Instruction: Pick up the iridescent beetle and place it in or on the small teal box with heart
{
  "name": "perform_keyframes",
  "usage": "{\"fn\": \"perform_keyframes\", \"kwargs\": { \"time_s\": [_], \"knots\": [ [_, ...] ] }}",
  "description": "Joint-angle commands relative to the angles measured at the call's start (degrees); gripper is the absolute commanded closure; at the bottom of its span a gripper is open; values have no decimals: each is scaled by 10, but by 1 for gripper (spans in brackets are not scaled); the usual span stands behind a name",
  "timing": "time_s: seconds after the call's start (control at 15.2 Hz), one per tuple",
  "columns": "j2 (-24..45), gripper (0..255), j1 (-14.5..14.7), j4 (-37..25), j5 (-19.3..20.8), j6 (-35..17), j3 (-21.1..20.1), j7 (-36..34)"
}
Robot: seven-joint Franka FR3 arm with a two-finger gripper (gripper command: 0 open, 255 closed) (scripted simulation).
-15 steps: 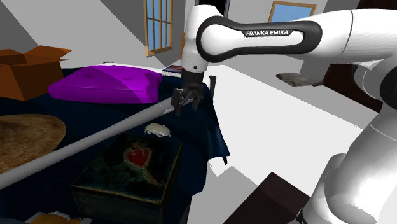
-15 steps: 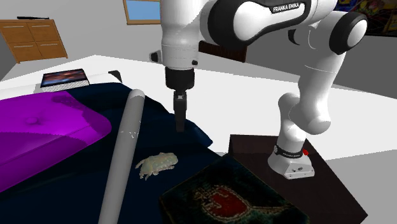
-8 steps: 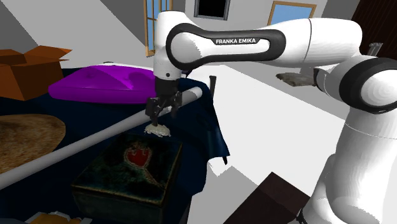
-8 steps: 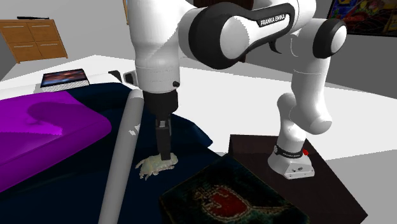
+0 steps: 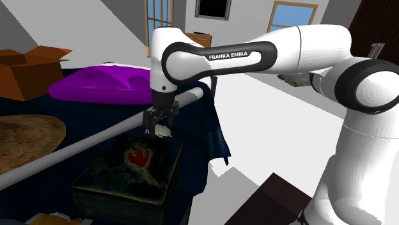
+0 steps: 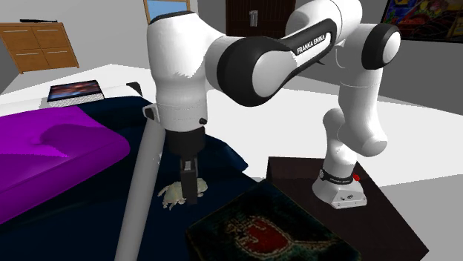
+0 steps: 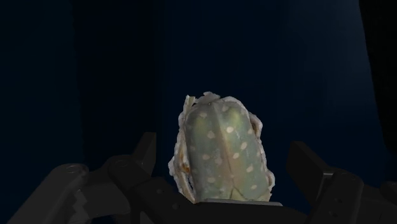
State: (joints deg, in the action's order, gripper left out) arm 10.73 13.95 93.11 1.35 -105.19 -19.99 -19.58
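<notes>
Gripper (image 5: 157, 128) astride beetle (image 7: 219, 149) — pole (image 5: 96, 137) alongside, box (image 5: 102, 182) near

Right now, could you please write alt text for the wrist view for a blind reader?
A pale green beetle with light spots lies on dark blue cloth, between the gripper's two black fingers, which stand apart without touching it.

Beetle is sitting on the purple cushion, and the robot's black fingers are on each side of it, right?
Not quite. The beetle isn't on the purple cushion. It lies on the dark blue cloth, as the wrist view shows. The rest is right: the gripper has its black fingers on each side of it.
</notes>
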Motion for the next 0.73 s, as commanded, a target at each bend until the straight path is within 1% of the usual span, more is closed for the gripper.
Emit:
{"fn": "perform_keyframes", "kwargs": {
  "time_s": [0.0,0.4,0.46,0.66],
  "knots": [
    [0,0,-1,6,0,-6,0,1],
    [0,0,-1,6,0,-6,0,1],
    [0,255,-1,6,0,-6,0,1],
    [0,255,-1,6,0,-6,0,1]
  ]
}}
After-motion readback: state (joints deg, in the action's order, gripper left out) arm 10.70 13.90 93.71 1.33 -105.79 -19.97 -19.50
